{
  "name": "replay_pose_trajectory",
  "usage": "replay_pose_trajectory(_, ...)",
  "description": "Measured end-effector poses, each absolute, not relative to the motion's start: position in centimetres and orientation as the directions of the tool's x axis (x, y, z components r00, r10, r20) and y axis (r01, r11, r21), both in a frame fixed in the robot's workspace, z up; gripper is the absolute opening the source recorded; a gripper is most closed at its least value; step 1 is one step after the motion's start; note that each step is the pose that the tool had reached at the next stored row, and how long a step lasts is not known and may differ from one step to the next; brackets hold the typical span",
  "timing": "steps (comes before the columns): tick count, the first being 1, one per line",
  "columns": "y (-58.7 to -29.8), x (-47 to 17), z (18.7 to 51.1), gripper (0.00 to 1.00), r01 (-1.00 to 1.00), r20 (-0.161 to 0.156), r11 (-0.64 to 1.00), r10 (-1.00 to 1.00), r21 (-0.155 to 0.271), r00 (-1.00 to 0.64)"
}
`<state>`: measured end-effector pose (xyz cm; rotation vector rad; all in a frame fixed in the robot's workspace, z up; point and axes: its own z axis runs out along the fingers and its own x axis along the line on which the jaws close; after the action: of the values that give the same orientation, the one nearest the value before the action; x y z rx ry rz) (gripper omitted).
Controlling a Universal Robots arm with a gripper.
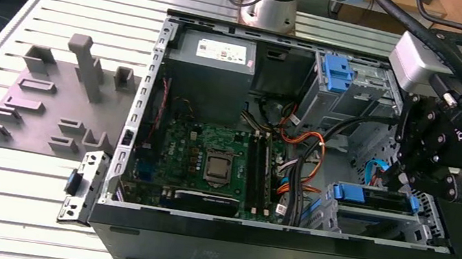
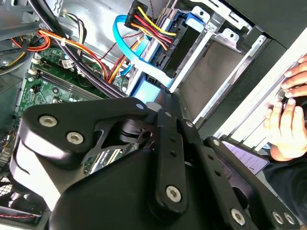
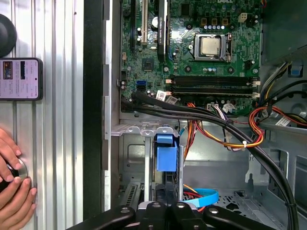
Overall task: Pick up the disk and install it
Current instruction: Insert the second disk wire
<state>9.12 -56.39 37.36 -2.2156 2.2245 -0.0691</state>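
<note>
The disk (image 1: pixel 369 197) stands on edge in the drive cage at the front corner of the open computer case (image 1: pixel 130 148), on the exterior view's right. Its blue bracket (image 3: pixel 166 155) shows edge-on in the first wrist view, seated between the cage's metal rails. My black gripper (image 1: pixel 408 182) hangs directly over it, and its fingers (image 3: pixel 154 207) are closed almost fully on each other. In the second wrist view the gripper (image 2: pixel 160 103) meets the blue bracket (image 2: pixel 144 90) beside a light blue flat cable (image 2: pixel 125 45).
A motherboard (image 1: pixel 207 160) and grey power-supply box (image 1: pixel 213 64) fill the case, with cable bundles (image 3: pixel 211 120) crossing near the cage. A second blue bracket (image 1: pixel 337 73) sits in the upper bay. Grey fixtures (image 1: pixel 60 95) stand on the slatted table. A person's hands (image 3: pixel 12 191) and a phone (image 3: pixel 19 79) lie beside the case.
</note>
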Motion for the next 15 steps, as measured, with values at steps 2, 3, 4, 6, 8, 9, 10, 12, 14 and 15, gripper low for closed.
replay_pose_trajectory(2, -56.39, 9.13, 37.36, 0.11, -0.999, 0.03, 0.004, -1.0, -0.032, -0.005)
replay_pose_trajectory(3, -56.38, 9.13, 37.36, 0.11, -0.999, 0.03, 0.004, -1.0, -0.032, -0.005)
replay_pose_trajectory(4, -56.38, 9.13, 37.36, 0.11, -0.999, 0.03, 0.004, -1.0, -0.032, -0.005)
replay_pose_trajectory(6, -56.38, 9.14, 37.35, 0.11, -0.999, 0.03, 0.004, -1.0, -0.032, -0.004)
replay_pose_trajectory(8, -56.37, 9.15, 37.35, 0.17, -0.999, 0.03, 0.004, -1.0, -0.032, -0.005)
replay_pose_trajectory(9, -56.37, 9.15, 37.35, 0.24, -0.999, 0.03, 0.004, -1.0, -0.032, -0.004)
replay_pose_trajectory(10, -56.37, 9.16, 37.35, 0.29, -0.999, 0.03, 0.003, -1.0, -0.032, -0.004)
replay_pose_trajectory(12, -56.37, 9.16, 37.34, 0.35, -0.999, 0.03, 0.004, -1.0, -0.032, -0.005)
replay_pose_trajectory(14, -56.36, 9.17, 37.34, 0.47, -0.999, 0.03, 0.004, -1.0, -0.032, -0.005)
replay_pose_trajectory(15, -56.36, 9.17, 37.34, 0.47, -0.999, 0.03, 0.004, -1.0, -0.032, -0.004)
